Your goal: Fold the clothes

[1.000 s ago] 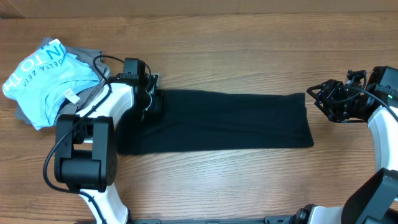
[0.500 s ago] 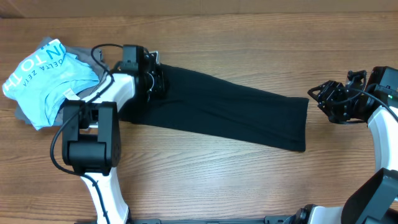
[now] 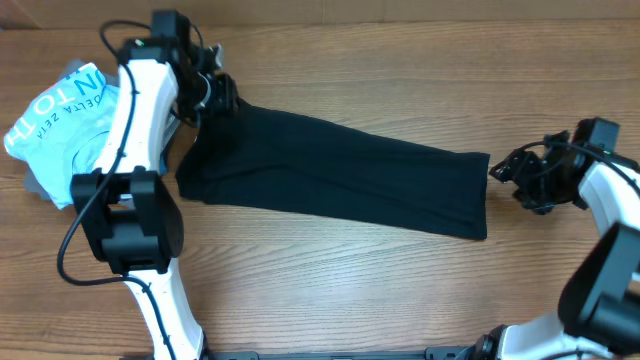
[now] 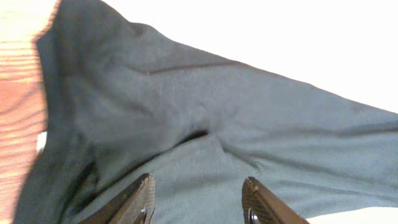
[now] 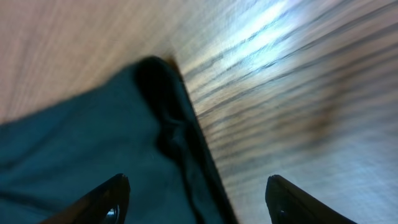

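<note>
Left gripper (image 3: 215, 92) and right gripper (image 3: 503, 170) gape; black T-shirt (image 3: 330, 180) lies slanted lengthwise between them.

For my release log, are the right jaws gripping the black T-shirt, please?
No, the right jaws stand wide apart, the black T-shirt lying loose beneath.

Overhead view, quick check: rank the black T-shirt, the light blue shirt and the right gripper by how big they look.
1. black T-shirt, a long folded strip.
2. light blue shirt, its right edge hidden by the left arm.
3. right gripper, clearly smallest.
</note>
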